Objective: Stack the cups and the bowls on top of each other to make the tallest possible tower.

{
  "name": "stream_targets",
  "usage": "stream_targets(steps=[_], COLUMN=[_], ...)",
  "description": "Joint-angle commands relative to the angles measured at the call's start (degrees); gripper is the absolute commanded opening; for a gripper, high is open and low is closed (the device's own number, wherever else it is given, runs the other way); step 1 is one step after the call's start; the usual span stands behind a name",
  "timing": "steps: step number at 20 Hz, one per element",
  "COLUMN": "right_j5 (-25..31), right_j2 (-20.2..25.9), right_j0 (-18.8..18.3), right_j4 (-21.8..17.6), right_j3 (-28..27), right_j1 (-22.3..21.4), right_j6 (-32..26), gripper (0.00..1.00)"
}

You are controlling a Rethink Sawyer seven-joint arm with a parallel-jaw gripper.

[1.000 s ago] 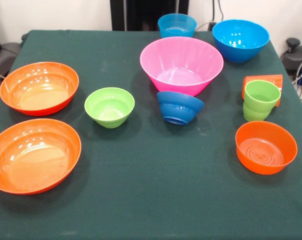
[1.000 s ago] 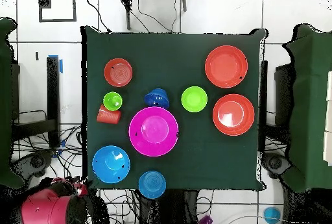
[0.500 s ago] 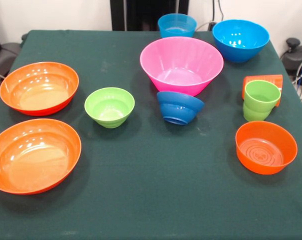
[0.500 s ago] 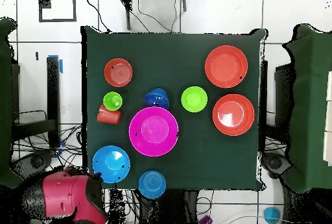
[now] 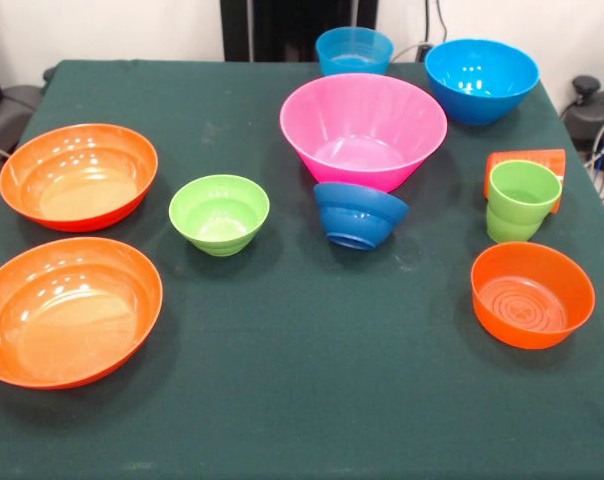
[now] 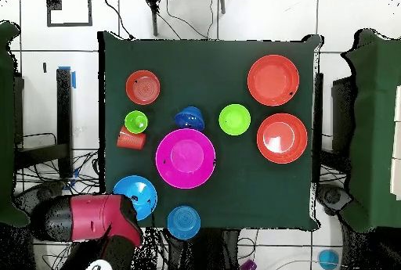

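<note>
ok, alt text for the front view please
Nothing is stacked yet: eight bowls and two cups sit apart on a dark green table, with a big pink bowl centre-back and a dark blue bowl tilted against its front. The orange cup lies behind the upright green cup.

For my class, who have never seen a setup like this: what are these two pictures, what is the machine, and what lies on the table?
Both pictures show one table with a dark green cloth. One camera faces it from across the table; the other looks straight down. The red and black shape at the overhead picture's lower left is the robot arm; its pincer cannot be made out, and it holds nothing that shows.

Spread singly on the cloth:
- a big pink bowl
- two wide orange bowls and a smaller orange bowl
- two sky blue bowls
- a small lime green bowl
- a tilted dark blue bowl against the pink one
- an upright lime green cup, with an orange cup on its side behind it

Nothing is stacked.
</note>
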Motion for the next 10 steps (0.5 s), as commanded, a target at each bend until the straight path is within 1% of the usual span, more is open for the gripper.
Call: stream_targets(steps=[1, 6, 10], right_j5=[-7.22, -12.54, -12.31], right_j2=[9.23, 9.91, 9.75], right_j0=[-2.57, -2.43, -2.02], right_j4=[-3.54, -3.58, -3.55], right_j3=[2.12, 2.34, 2.2], right_j1=[6.23, 9.05, 9.07], right_j6=[0.38, 2.75, 3.25], gripper=[1.0, 1.0, 1.0])
